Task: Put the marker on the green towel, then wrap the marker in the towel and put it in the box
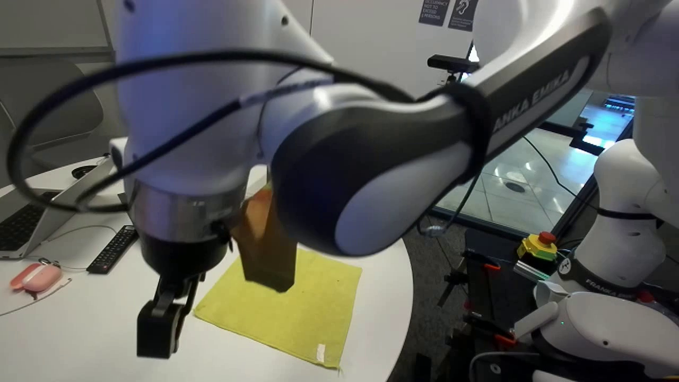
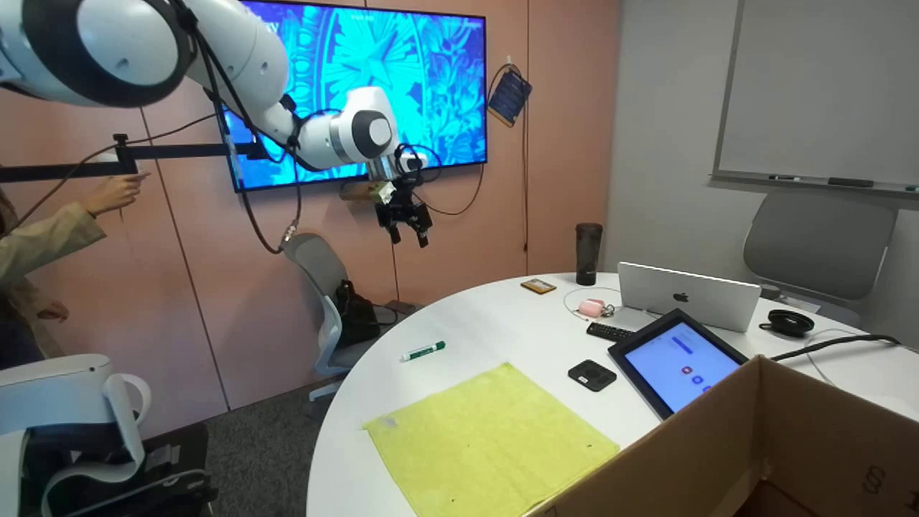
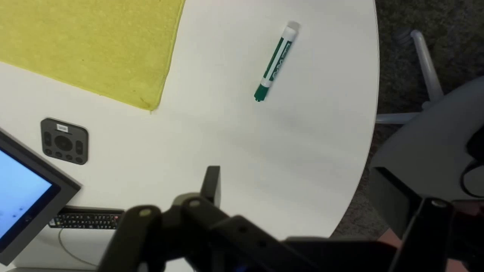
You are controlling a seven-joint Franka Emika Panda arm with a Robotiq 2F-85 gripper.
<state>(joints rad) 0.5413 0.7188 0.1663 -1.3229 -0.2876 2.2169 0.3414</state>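
Observation:
A green-and-white marker [image 3: 278,60] lies on the white table, apart from the green towel [image 3: 94,45]; it also shows in an exterior view beside the marker's neighbouring towel edge. The yellow-green towel [image 2: 495,438] is spread flat, with a small white tag at one corner. At the table's near side, the brown cardboard box [image 2: 668,459] stands with its top uncovered, cut off by the frame. My gripper [image 2: 409,240] hangs high in the air, well above the tabletop. In the wrist view, the gripper [image 3: 298,177] is open, its fingers far apart with nothing between them.
Around the towel lie a black control pad [image 2: 592,375], a tablet [image 2: 682,366], a remote [image 2: 609,331] and a laptop [image 2: 689,294]. A dark tumbler [image 2: 588,255] and pink case [image 2: 592,308] stand farther back. The table's curved edge passes near the marker. A person's hand [image 2: 115,192] shows at left.

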